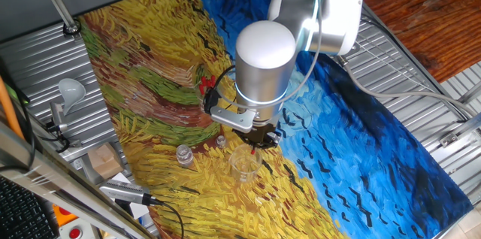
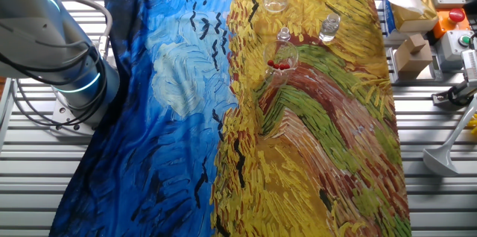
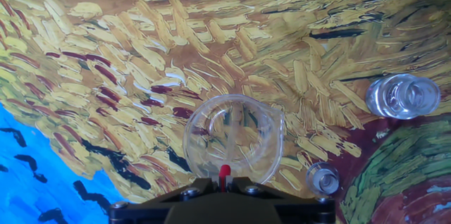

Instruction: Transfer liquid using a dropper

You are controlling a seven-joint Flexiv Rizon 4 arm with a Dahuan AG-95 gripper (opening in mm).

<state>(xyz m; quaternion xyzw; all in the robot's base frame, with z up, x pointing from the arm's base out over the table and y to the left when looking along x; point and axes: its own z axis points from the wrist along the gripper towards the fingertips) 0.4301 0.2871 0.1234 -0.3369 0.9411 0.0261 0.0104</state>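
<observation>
Painted cloth [image 1: 150, 58] covers a slatted metal table [image 1: 45, 58].

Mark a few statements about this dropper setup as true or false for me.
1. The gripper holds a red-bulbed dropper over a clear beaker. True.
2. The cloth is plain white. False: it is a painted pattern of yellow, blue, green and brown.
3. More red-bulbed spare droppers sit in a second glass nearby. True.
4. The beaker under the gripper lies on its side. False: it stands upright, mouth facing up.
</observation>
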